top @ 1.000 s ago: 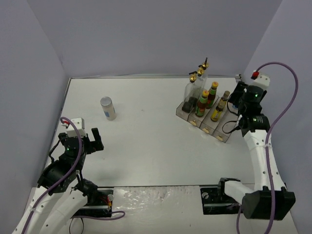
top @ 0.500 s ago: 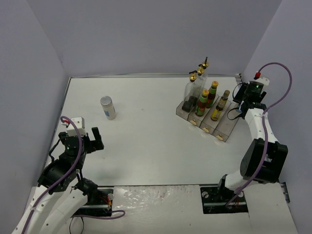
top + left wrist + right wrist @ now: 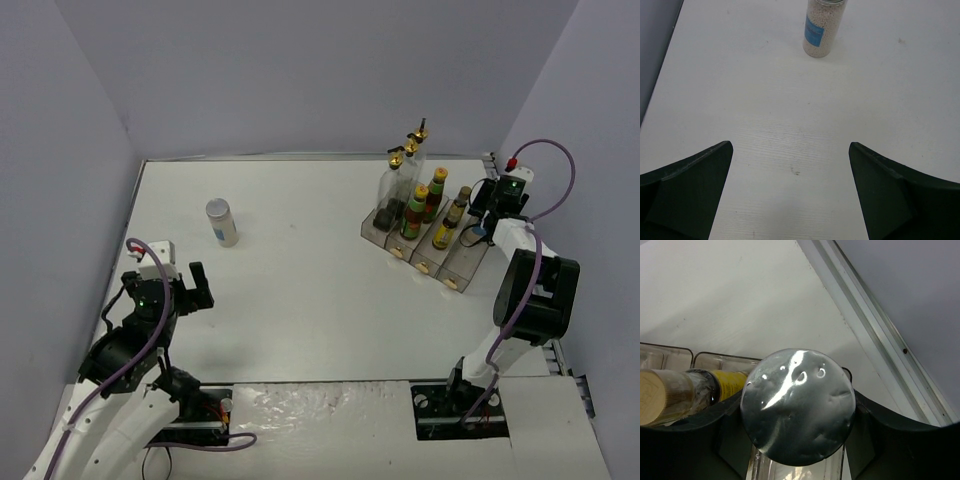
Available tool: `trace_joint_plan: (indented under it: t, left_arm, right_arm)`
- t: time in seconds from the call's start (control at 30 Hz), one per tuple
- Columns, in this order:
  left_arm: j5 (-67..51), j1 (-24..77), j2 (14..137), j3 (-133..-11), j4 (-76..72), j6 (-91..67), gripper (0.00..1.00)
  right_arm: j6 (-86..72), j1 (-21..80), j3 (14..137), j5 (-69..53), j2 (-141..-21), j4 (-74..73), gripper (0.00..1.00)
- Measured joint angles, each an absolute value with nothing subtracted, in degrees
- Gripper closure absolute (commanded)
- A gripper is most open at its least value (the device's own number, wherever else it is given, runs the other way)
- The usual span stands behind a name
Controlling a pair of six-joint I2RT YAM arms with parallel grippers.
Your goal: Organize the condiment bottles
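Presently, right gripper [image 3: 797,440] pinches silver-lidded shaker [image 3: 798,405] at end compartment of rack [image 3: 462,272], likely for stowing; left gripper [image 3: 792,195] spread, idle.

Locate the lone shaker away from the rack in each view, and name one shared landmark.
Top external: lone shaker upright, left of centre, far from the rack.
Left wrist: lone shaker at top edge, right of centre, ahead of the open left gripper.
Right wrist: not in it; the right gripper holds a second shaker.
Shared landmark: the white table.
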State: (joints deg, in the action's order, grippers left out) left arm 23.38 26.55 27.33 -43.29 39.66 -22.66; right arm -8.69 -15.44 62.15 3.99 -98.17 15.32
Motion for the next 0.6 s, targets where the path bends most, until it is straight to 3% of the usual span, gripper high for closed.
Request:
trace_joint_plan:
  t: [0.1, 0.23, 0.37, 0.6]
  left_arm:
    - [23.38, 26.55, 28.01, -43.29, 39.8, -23.48, 0.0]
    - [23.3, 26.55, 31.08, -43.39, 39.69, -26.61, 0.0]
    - [22.93, 26.51, 39.93, -45.13, 38.79, -30.45, 0.0]
    - [22.31, 24.92, 61.9, -57.25, 34.26, -33.39, 0.0]
  right_arm:
    - [-8.54, -15.44, 61.63, 4.01, -98.26, 16.51, 0.44]
    - [-8.62, -15.44, 61.54, 4.03, -98.13, 16.56, 0.16]
    - [-9.36, -15.44, 61.71, 4.32, -96.2, 14.27, 0.01]
    - [-13.5, -15.44, 64.05, 5.15, -81.39, 5.89, 0.0]
